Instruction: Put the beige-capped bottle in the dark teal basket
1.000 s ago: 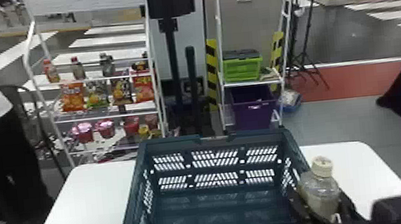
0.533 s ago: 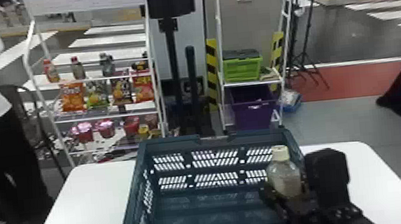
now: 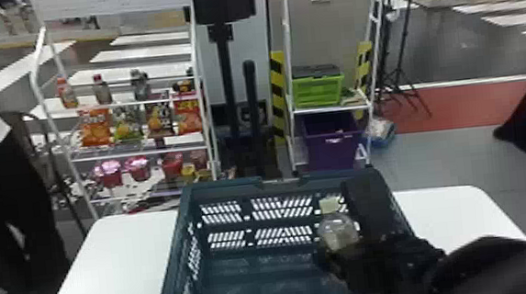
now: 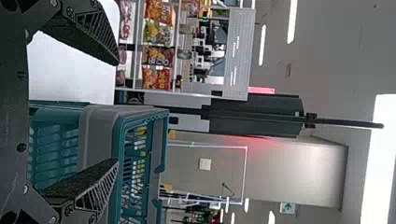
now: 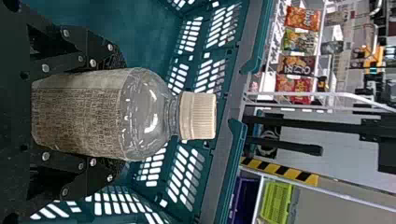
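Observation:
In the head view my right gripper (image 3: 339,254) holds the beige-capped bottle (image 3: 338,230) inside the right part of the dark teal basket (image 3: 228,276), cap up. The right wrist view has the bottle (image 5: 93,114) clamped between the two fingers of my right gripper (image 5: 116,114), its beige cap toward the basket's far wall (image 5: 187,182). Whether the bottle touches the basket floor I cannot tell. My left gripper (image 4: 116,112) stands open and holds nothing in the left wrist view, with the basket (image 4: 163,135) beyond and beside its fingers.
The basket stands on a white table (image 3: 104,275), whose top shows on both sides of it. Behind are a snack rack (image 3: 138,152), a dark post (image 3: 227,87) and a shelf with a green crate (image 3: 318,90) and a purple bin (image 3: 332,144).
My right gripper has carried the bottle leftward from over the basket's right edge, then lower into the basket. The basket has kept its place.

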